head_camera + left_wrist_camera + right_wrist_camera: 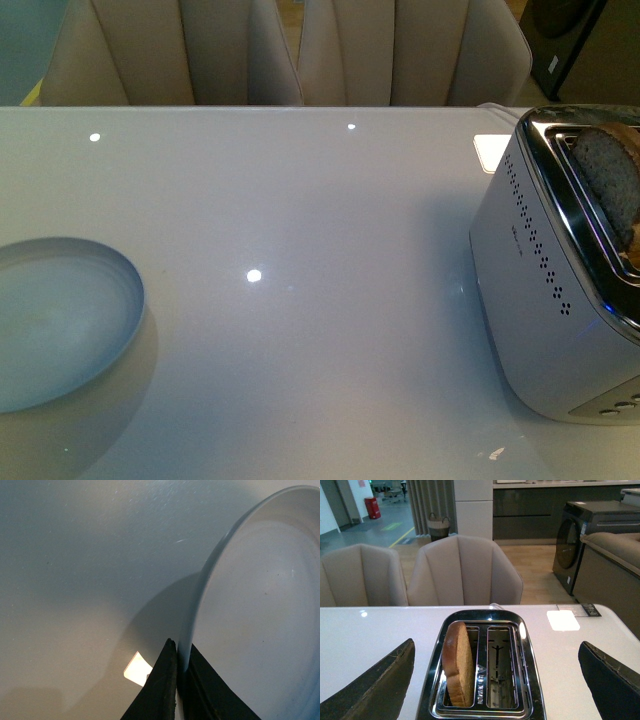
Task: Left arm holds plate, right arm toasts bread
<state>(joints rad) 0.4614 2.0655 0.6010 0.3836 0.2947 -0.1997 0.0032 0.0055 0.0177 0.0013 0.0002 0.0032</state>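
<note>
The pale blue-grey plate (55,325) is at the table's left edge in the front view, tilted with its far rim raised. My left gripper (181,652) is shut on the plate (260,610) rim, one black finger on each side of it. A brown bread slice (457,662) stands upright in one slot of the silver toaster (482,667); the other slot is empty. The bread (612,180) also shows in the toaster (560,290) at the front view's right edge. My right gripper (495,680) hangs open above the toaster, its two black fingers far apart on either side.
The white glossy table (300,250) spreads between plate and toaster. Two beige chairs (290,50) stand behind its far edge. A small white square (492,152) lies on the table behind the toaster. Neither arm shows in the front view.
</note>
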